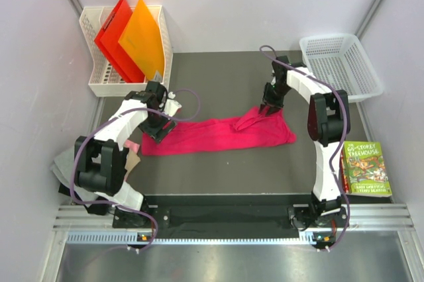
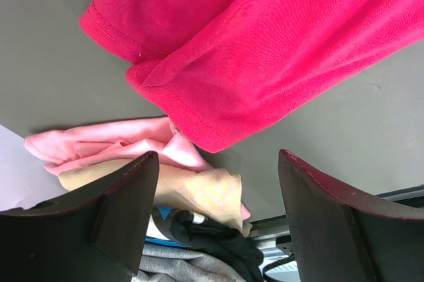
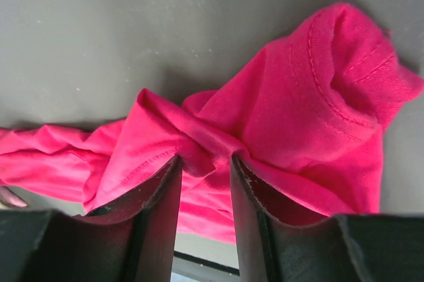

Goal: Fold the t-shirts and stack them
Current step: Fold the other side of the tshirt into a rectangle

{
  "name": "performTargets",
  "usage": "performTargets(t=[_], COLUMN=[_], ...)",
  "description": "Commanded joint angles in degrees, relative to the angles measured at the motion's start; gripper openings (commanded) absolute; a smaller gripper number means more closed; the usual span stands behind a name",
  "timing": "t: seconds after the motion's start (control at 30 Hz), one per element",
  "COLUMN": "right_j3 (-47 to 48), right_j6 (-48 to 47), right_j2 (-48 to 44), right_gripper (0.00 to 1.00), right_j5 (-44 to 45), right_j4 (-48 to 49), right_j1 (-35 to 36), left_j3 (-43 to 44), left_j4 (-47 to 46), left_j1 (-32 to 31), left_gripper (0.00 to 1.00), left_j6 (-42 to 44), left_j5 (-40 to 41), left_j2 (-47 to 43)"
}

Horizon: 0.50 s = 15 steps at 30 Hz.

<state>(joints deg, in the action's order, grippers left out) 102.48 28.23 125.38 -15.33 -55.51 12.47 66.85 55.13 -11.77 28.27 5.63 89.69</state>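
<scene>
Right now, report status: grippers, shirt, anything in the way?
Left gripper open, near magenta shirt. Right gripper shut on its bunched fold. Pale pink shirt beside its left end.

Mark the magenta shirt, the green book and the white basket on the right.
magenta shirt (image 1: pixel 212 136): top view, middle of the spread cloth.
book (image 1: pixel 366 169): top view, centre of its cover.
basket (image 1: pixel 341 67): top view, its bare mesh floor.

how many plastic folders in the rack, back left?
2. In the white rack, a red folder stands tilted on the left, and an orange folder overlaps it on the right. Others could be hidden behind them.
</scene>
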Motion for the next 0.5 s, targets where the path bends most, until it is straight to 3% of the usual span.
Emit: performTargets(t=[0.0, 0.47], right_j3=[-1.2, -0.3], right_j6=[0.5, 0.8], right_j2=[-0.3, -0.7], right_gripper=[0.34, 0.22], right_j5=[-2.2, -3.7], right_j4=[2.7, 3.1], right_j1=[-0.3, 0.1], left_j3=[0.6, -0.6], left_j4=[-0.6, -1.2], left_j1=[0.2, 0.2], left_gripper=[0.78, 0.78], left_j6=[0.2, -0.3], left_j5=[0.2, -0.2], left_j2=[-1.5, -1.4])
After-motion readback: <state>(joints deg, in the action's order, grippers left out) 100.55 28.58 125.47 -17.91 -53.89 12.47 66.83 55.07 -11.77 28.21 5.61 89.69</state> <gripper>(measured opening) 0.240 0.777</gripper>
